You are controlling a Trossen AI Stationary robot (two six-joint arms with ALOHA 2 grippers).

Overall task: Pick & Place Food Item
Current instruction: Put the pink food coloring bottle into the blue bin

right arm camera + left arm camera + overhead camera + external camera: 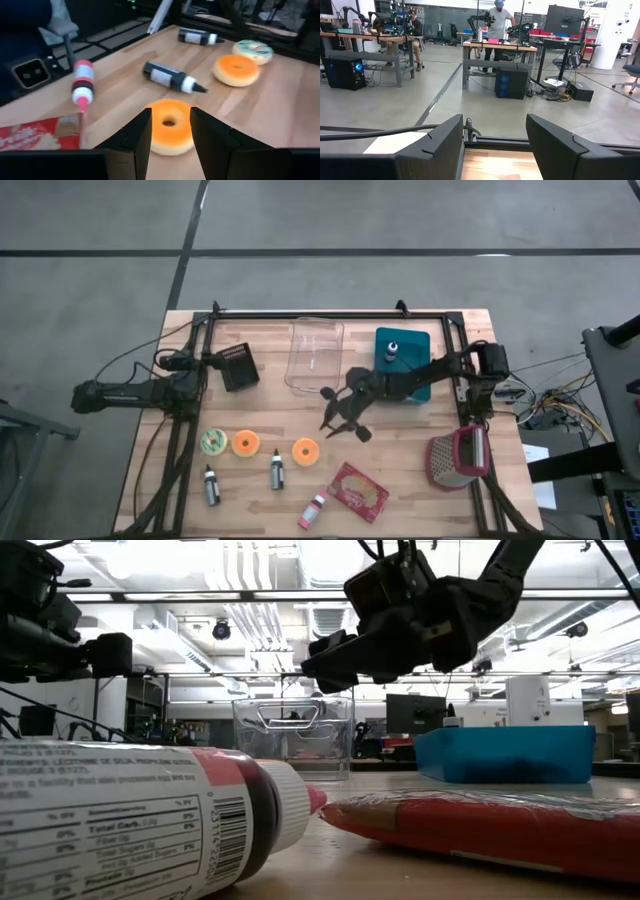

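R pincer (169,131) open, empty, above orange donut (170,125); L pincer (495,150) open, empty.

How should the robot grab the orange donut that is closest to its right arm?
Come straight down from above. The orange donut lies flat on the table with its hole facing up, so its round outer rim is the part to pinch, one finger on each side. The right tool hangs open beside it, its fingers already framing the donut in the right wrist view. Nothing crowds that rim.

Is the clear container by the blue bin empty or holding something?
Empty: the high view shows bare wood through the clear container, while the blue bin holds a bottle.
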